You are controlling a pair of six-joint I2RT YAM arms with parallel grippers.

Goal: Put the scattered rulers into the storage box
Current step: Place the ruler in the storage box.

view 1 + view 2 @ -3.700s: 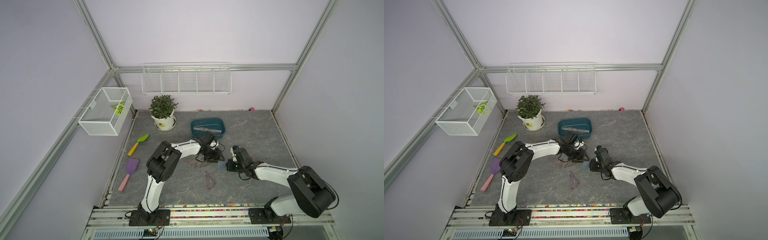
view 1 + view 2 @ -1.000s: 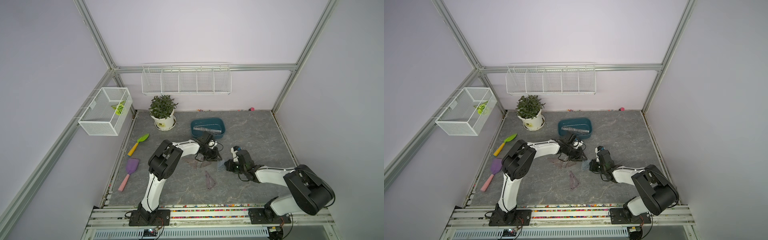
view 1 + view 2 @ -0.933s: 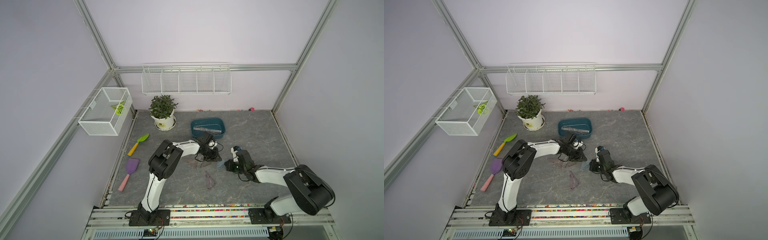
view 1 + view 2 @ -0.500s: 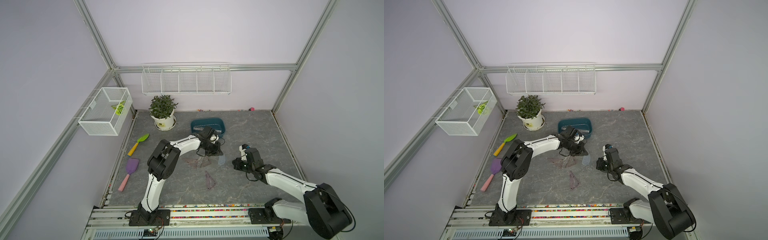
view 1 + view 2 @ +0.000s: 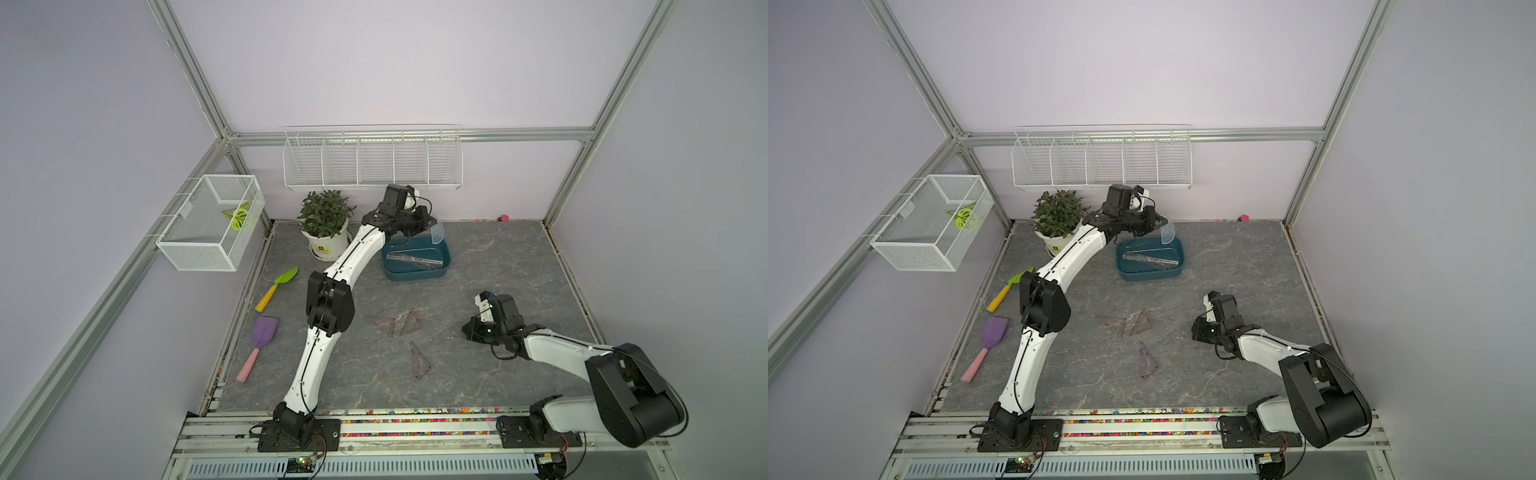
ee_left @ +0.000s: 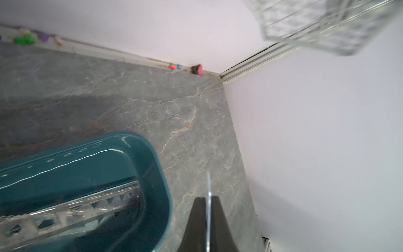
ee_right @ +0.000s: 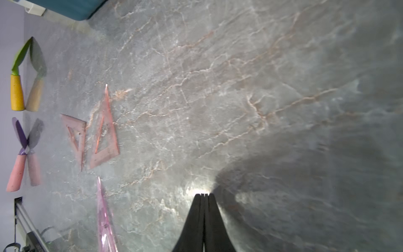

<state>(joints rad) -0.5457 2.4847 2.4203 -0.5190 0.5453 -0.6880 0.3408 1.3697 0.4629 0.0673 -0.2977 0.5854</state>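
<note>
Pinching protractor, left gripper seemingly over storage box.

The grey marbled table carries the teal storage box near its back wall. Just beside the box, toward the left arm's side, stands a potted plant. Farther that way and nearer the robot lie a green trowel and a purple shovel. In front of the box lie two triangle rulers side by side, with a third triangle ruler nearer the robot.
</note>
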